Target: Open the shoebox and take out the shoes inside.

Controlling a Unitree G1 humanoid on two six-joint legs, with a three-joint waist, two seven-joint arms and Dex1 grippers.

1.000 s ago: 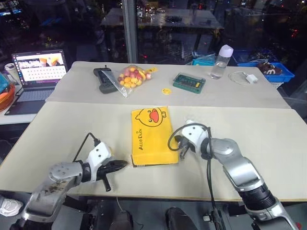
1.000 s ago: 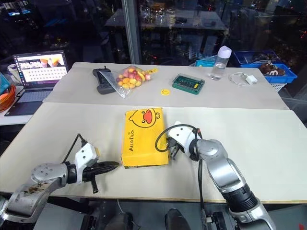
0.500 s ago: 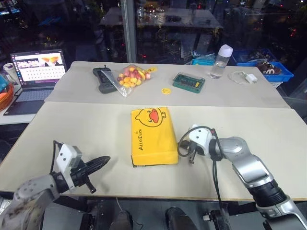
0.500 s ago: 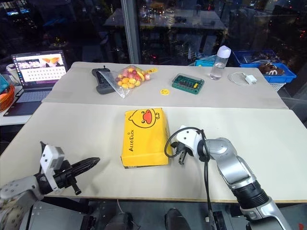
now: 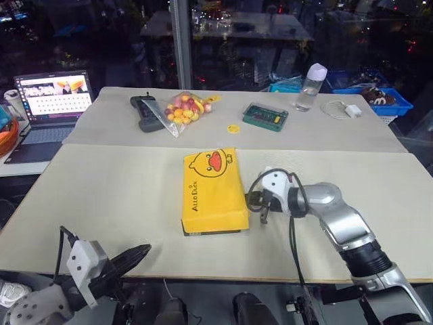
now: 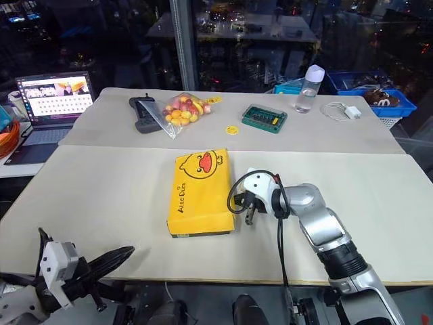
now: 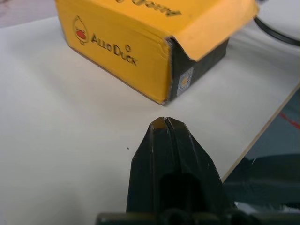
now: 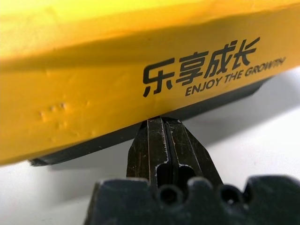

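Shoebox [image 5: 212, 191] mid-table [image 5: 122, 189], right tool [image 5: 260, 211] at its right side, left tool [image 5: 139, 254] off near-left edge.

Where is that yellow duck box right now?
The shoebox lies closed in the middle of the near table, with the right tool shut against its right side. The left tool is near the front-left table edge.

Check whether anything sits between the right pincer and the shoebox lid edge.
Nothing visible does. The shut right pincer has its tips right at the lower edge of the shoebox lid's side, with only bare table around it.
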